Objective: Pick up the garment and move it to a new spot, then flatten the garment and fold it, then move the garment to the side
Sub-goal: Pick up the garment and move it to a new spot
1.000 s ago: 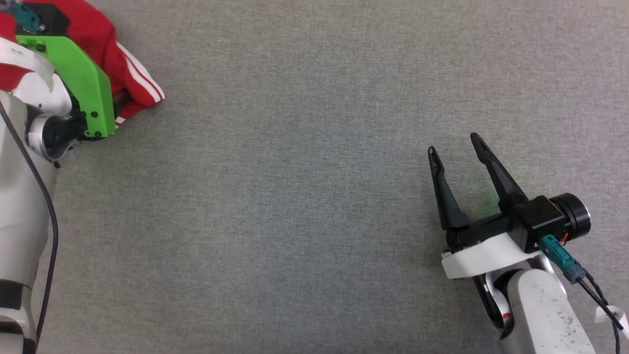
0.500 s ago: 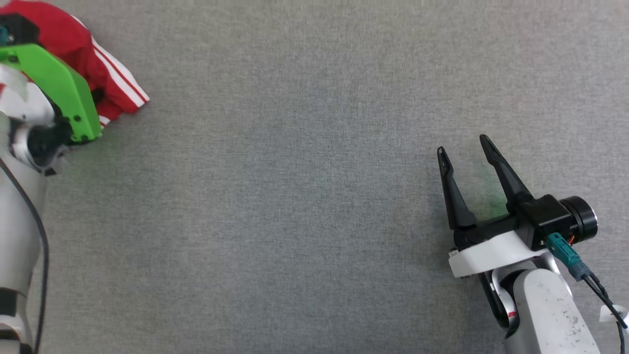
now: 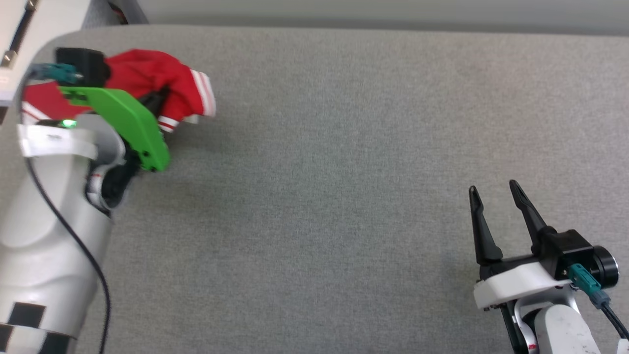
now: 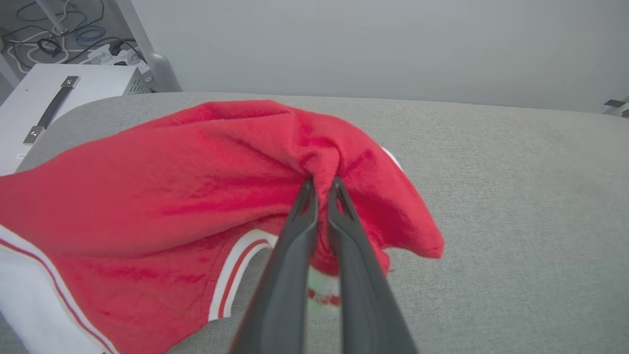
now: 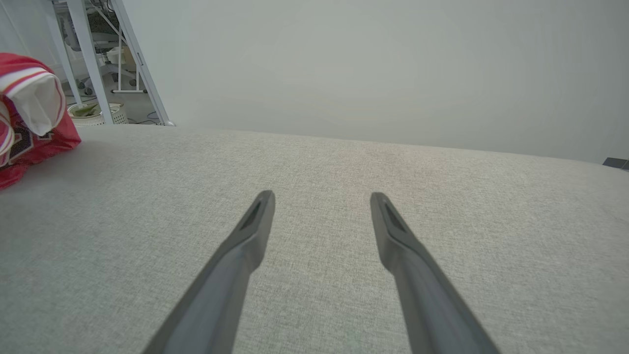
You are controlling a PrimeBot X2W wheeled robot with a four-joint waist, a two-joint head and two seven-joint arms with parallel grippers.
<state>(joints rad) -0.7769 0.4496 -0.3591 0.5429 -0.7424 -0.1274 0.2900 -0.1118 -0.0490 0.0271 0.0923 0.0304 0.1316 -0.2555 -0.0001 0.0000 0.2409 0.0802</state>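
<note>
The red garment [image 3: 147, 78] with white striped trim is bunched at the far left of the grey table, partly hidden behind my left arm's green bracket. In the left wrist view my left gripper [image 4: 322, 186] is shut on a pinch of the garment's [image 4: 196, 172] red fabric, and the cloth drapes down to the table on both sides. The right wrist view catches the garment [image 5: 29, 123] at its left edge, with a white sleeve and a bit of black lettering. My right gripper [image 3: 494, 191] stands open over bare table at the lower right, far from the garment.
The grey fabric table [image 3: 319, 172] spreads wide between the two arms; its far edge runs along the top of the head view. A white cabinet [image 4: 64, 93] with a metal handle stands beyond the table's far left corner, cables on the floor behind it.
The head camera has tilted, so the table's far edge now shows. The garment's striped edge has swung round and now sits higher in the left gripper. The right gripper stays open.
</note>
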